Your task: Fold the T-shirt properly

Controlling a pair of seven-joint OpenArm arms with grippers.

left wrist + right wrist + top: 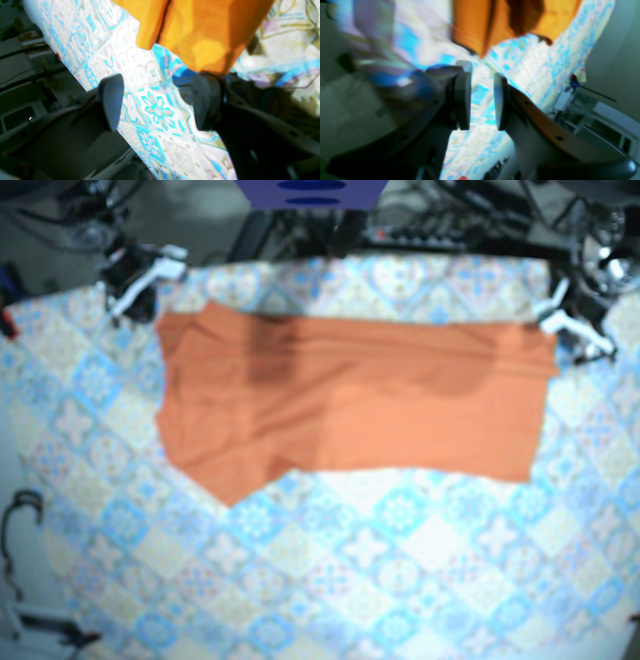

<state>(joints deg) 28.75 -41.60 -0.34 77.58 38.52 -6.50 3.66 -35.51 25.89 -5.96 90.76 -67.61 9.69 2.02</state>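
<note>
Two grippers are pictured at the far corners of an orange T-shirt [350,400], which is laid flat across the upper half of the desk [400,580]. It is spread wide as a long band, with one flap of fabric jutting toward the near edge on the base view's left. The desk is covered by a patterned cloth [157,112] of blue and cream tiles.

The left gripper [568,323] is seen at the shirt's upper corner on the base view's right, just beside the fabric; whether the fabric is touched cannot be told. In the left wrist view its fingers [111,102] are shown well apart, with only the patterned cloth between them and the orange fabric lying just beyond the tips.

The right gripper [140,280] is placed near the opposite upper corner, on the base view's left, slightly off the shirt. In the blurred right wrist view its fingers [462,100] are parted by a narrower gap — nothing is clamped — and the shirt's edge is seen ahead of them.
</note>
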